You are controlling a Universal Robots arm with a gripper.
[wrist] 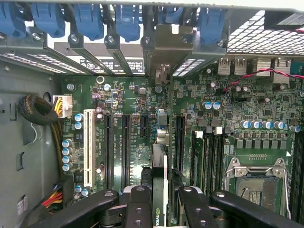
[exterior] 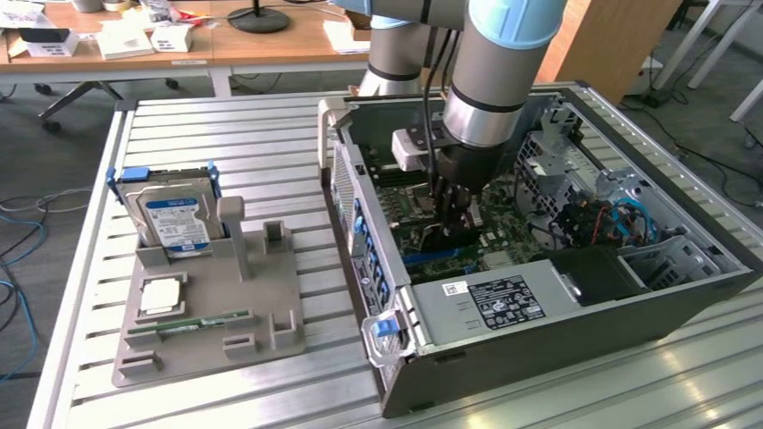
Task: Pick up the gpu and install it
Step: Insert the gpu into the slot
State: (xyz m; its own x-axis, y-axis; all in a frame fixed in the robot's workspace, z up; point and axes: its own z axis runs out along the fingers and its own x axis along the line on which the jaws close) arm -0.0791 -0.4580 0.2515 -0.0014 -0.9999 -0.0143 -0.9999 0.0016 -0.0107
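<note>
I have the gripper (exterior: 455, 223) down inside the open pc case (exterior: 667, 295), clenched on the gpu (wrist: 159, 161). The card is edge-on between the fingers (wrist: 137, 202), over the motherboard (wrist: 118, 95) slots. I can't tell if it's seated. A hard drive (exterior: 174, 219) stands in a grey holder (exterior: 203, 331) on the worktop (exterior: 238, 125).

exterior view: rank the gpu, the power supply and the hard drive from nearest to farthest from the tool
1. gpu: gripped in the tool, inside the case.
2. power supply: in the case, next to the tool.
3. hard drive: outside the case, upright on the grey stand at the exterior view's left.
</note>
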